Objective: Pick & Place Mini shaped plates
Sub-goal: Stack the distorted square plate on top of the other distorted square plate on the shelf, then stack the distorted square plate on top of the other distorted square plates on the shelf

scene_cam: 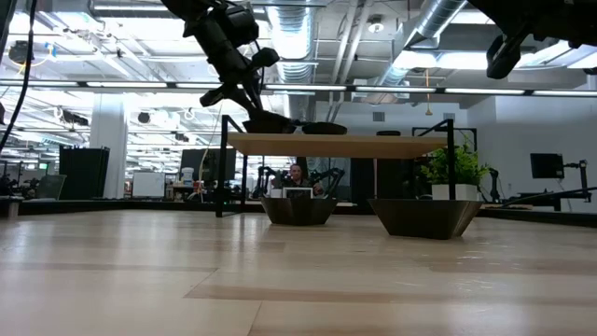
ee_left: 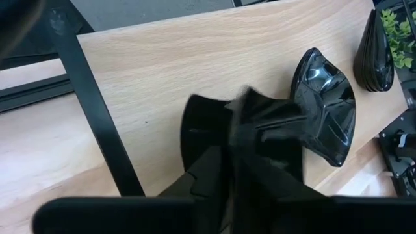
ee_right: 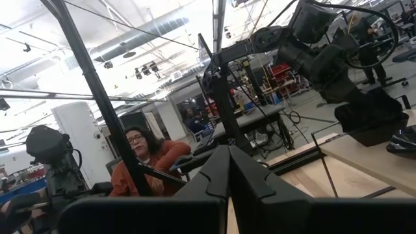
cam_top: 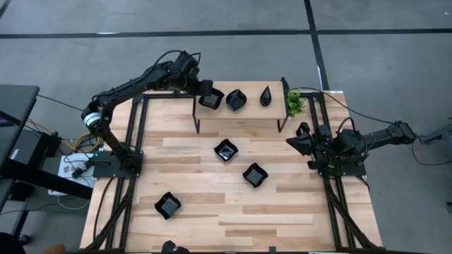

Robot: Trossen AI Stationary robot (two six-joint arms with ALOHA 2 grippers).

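Here, my left claw (cam_top: 210, 94) is at the left end of the raised shelf (cam_top: 240, 113) along the bench's far edge, directly over a black mini plate (ee_left: 201, 127). In the left wrist view my own fingers (ee_left: 260, 140) cover most of that plate; whether they grip it or merely straddle it I cannot tell, but they are only slightly open. Just beside it on the shelf lies a wavy-edged plate (cam_top: 235, 99), then a teardrop plate (cam_top: 265, 96), with a small green plant (cam_top: 294, 103) at the shelf's right end. On the bench (cam_top: 191, 219) below, two plates sit near the centre (cam_top: 226, 149) (cam_top: 255, 174), one near the front-left corner (cam_top: 168, 205), and something dark that is not a plate is cut off at the front edge (cam_top: 170, 248). My right claw (cam_top: 302, 139) is fully closed and empty, parked at the right edge. In the right wrist view a person (ee_right: 146, 162) is seated beyond the bench.
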